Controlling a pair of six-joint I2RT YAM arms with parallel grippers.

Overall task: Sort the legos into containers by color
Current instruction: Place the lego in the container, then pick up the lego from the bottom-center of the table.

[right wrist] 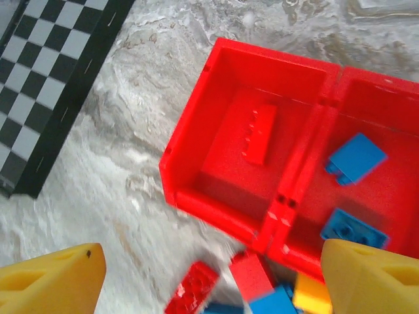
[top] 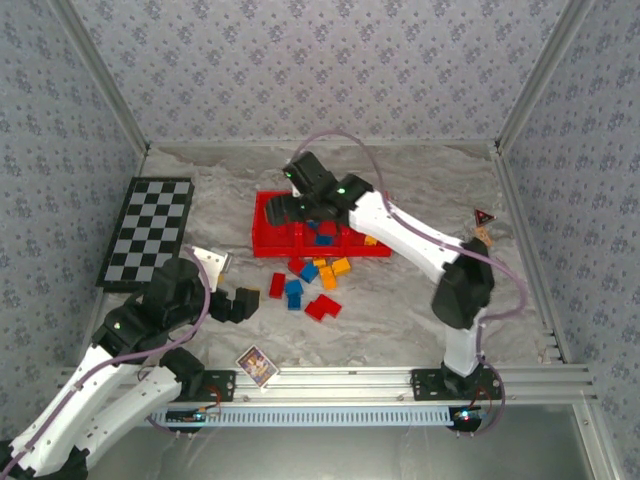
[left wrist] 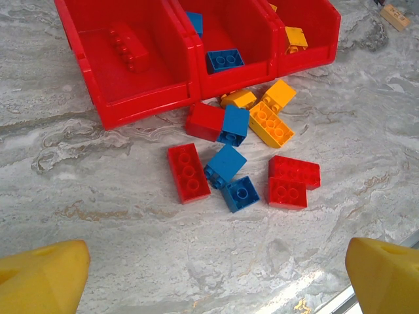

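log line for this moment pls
right gripper open over left compartment | red brick inside | left gripper open, facing loose legos | sorting unfinished

Pale grey-blue wallpapered walls with a small floral print (top: 300,70) enclose three sides — silver aluminium corner posts (top: 102,80) at the seams. A grey-white marbled tabletop (top: 420,190), evenly lit, ends at a silver aluminium rail (top: 350,380).

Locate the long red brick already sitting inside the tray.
In the right wrist view, the long red brick lies alone in the left compartment of the tray, next to the middle compartment holding two blue bricks.
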